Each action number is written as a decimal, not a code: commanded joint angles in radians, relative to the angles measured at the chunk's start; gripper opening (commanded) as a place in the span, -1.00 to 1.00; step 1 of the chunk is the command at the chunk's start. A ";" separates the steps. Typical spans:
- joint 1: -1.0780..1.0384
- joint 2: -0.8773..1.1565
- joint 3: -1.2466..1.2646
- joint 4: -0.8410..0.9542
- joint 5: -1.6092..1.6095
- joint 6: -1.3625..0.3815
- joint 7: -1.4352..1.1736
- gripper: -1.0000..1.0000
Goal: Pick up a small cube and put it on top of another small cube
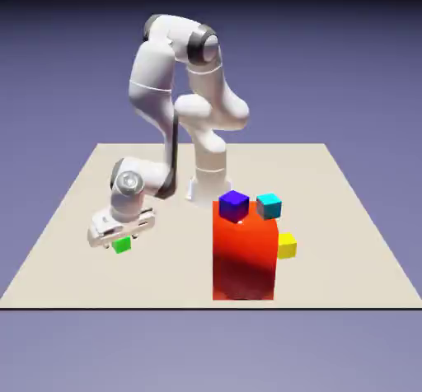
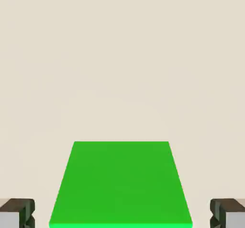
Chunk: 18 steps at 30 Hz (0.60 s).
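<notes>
Clock dirs read on the ext. view, 12 = top.

Gripper (image 2: 122, 213): jaws apart, 2 fingertips (image 2: 18, 213) w/ green (image 2: 120, 184) between them in hand view. Strip of pale tabletop visible betw. cube & each tip, so no clamp on it. Tips at approx. 4 & 8 o'clock of hand view, dark w/ grey faces.

Green (task cube): directly under the hand in ext. view, at approx. 8 o'clock of the frame. Hand view: large, plain top face, thin brighter strip along its lower edge. Whether it touches the table: can't tell.

Arm (image 1: 154, 67): white w/ dark joint bands; loops up toward 12 from the hand, then down to base (image 1: 208, 188), approx. 2 o'clock from green.

Red block (image 1: 244, 259): tall, well apart from green, at its 3 o'clock. Much larger than any cube.

Blue (image 1: 234, 206): betw. 2 & 3 o'clock from green, overlaps the block's top edge in view. Contact unclear.

Cyan (image 1: 269, 206): just beside blue, at its 3 o'clock; overlaps block's upper R corner in view. Contact likewise unclear.

Yellow (image 1: 287, 245): 5 o'clock from cyan, by block's R edge, partly hidden.

Table (image 1: 330, 279): pale beige; backdrop (image 1: 354, 61) blue-violet.
</notes>
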 commanded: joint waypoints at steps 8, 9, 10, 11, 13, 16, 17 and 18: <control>0.108 -0.161 0.062 0.017 0.149 -0.281 -0.130 -1.00; 0.144 -0.179 0.050 0.040 0.188 -0.311 -0.108 -1.00; 0.180 -0.198 0.037 0.063 0.227 -0.342 -0.087 -1.00; 0.217 -0.217 0.024 0.086 0.265 -0.372 -0.065 -1.00; 0.289 -0.255 -0.002 0.132 0.343 -0.433 -0.022 -1.00; 0.398 -0.312 -0.041 0.201 0.459 -0.524 0.042 -1.00; 0.434 -0.331 -0.053 0.224 0.498 -0.554 0.064 -1.00; 0.470 -0.350 -0.066 0.247 0.537 -0.585 0.085 -1.00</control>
